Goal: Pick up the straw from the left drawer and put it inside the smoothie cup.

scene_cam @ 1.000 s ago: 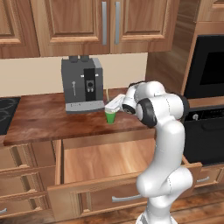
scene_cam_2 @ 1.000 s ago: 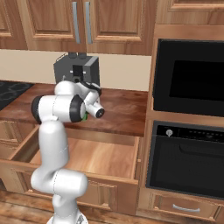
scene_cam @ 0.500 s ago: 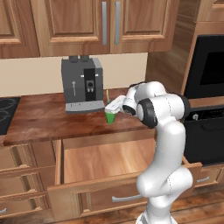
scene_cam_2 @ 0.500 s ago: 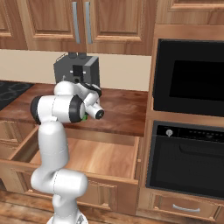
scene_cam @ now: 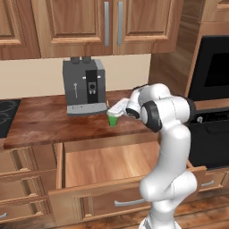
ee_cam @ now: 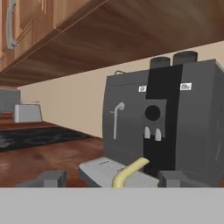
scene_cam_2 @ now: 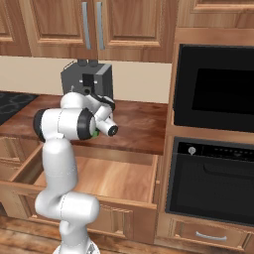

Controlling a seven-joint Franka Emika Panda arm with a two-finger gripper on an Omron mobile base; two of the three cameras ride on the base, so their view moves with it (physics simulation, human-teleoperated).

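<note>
The small green smoothie cup [scene_cam: 113, 120] stands on the wooden counter just right of the grey coffee machine's tray. My gripper [scene_cam: 113, 110] hovers directly over the cup, pointing toward the machine. In the hand view the gripper [ee_cam: 113, 179] is open, its fingertips [ee_cam: 50, 178] set wide apart, and the straw's [ee_cam: 128, 171] pale yellow bent end rises between them without touching either one. The rest of the straw and the cup's inside are hidden below. The wide drawer [scene_cam: 107, 166] is pulled out under the counter, with bare wood showing inside. A sliver of the cup [scene_cam_2: 95, 133] shows behind my arm.
The grey coffee machine [scene_cam: 84, 86] stands close behind the cup, under the wall cabinets [scene_cam: 112, 27]. A black cooktop [scene_cam: 6, 115] lies at the counter's left end. A built-in oven column [scene_cam_2: 213, 129] closes off the right side. Narrower shut drawers [scene_cam: 22, 188] sit left of the open one.
The fingers have opened and let go of the straw. The arm and the cup stay where they were.
</note>
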